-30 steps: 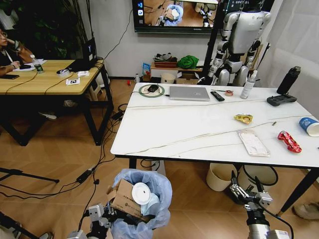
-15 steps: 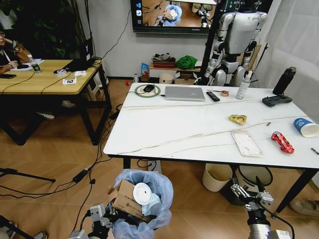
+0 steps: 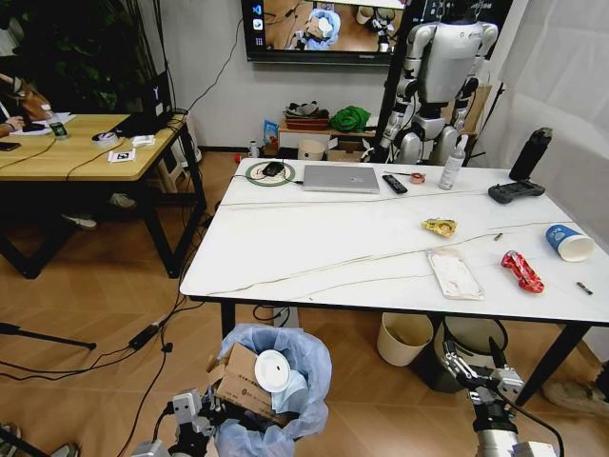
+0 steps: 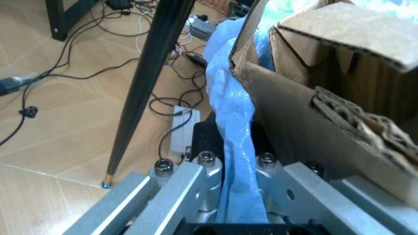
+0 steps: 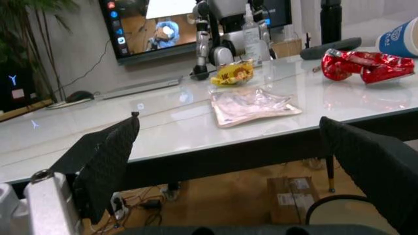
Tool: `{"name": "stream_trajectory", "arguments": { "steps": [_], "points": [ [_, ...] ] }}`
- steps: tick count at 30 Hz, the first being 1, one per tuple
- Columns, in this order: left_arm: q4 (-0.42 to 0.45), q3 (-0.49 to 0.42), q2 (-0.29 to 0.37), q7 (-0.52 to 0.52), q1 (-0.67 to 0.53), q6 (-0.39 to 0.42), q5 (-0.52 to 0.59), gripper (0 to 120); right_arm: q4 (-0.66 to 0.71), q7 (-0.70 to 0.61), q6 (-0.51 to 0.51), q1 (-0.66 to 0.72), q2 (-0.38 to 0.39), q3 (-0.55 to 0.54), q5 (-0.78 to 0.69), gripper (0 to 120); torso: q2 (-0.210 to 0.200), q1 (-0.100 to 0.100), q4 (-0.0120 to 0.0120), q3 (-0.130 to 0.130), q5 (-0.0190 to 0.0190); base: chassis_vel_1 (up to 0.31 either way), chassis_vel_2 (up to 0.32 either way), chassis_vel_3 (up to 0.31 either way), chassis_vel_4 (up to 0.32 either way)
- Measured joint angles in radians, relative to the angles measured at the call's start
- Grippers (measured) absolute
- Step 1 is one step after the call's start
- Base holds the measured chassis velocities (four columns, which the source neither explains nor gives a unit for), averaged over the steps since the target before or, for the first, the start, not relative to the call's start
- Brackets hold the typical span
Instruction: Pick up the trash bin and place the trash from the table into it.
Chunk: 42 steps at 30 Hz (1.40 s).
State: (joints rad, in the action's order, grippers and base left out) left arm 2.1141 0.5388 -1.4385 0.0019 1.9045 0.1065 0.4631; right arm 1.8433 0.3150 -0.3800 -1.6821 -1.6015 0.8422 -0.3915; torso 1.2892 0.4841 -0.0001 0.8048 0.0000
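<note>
The table (image 3: 314, 243) carries a clear flat pack (image 3: 455, 274), red wrapper (image 3: 522, 271), yellow wrapper (image 3: 439, 227) and cup (image 3: 569, 243). Below its near edge, the left gripper (image 3: 195, 416) clamps the trash bin (image 3: 271, 390) bag; the right gripper (image 3: 479, 369) hangs spread, empty

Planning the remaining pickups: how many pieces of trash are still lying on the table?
4, all on the table's right half: yellow wrapper, clear flat pack near the front edge, red wrapper, and paper cup farthest right. Two tiny dark bits there may be more.
</note>
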Motion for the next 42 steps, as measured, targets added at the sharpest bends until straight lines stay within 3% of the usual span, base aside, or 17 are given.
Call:
{"name": "stream_trajectory", "arguments": {
  "steps": [34,42],
  "points": [
    [-0.005,-0.004,-0.001,0.001,-0.005,-0.002,0.001,0,-0.013,0.006,-0.017,0.003,0.013,0.001,-0.002,100,0.000,0.000,0.0000,0.000,0.0002,-0.056,-0.055,0.053,0.054],
    [-0.003,0.001,-0.001,0.001,-0.002,-0.002,0.002,0,0.013,-0.008,0.015,0.000,0.111,-0.029,-0.020,100,0.000,0.000,0.0000,0.000,0.0001,0.000,0.000,0.000,0.000]
  ]
}}
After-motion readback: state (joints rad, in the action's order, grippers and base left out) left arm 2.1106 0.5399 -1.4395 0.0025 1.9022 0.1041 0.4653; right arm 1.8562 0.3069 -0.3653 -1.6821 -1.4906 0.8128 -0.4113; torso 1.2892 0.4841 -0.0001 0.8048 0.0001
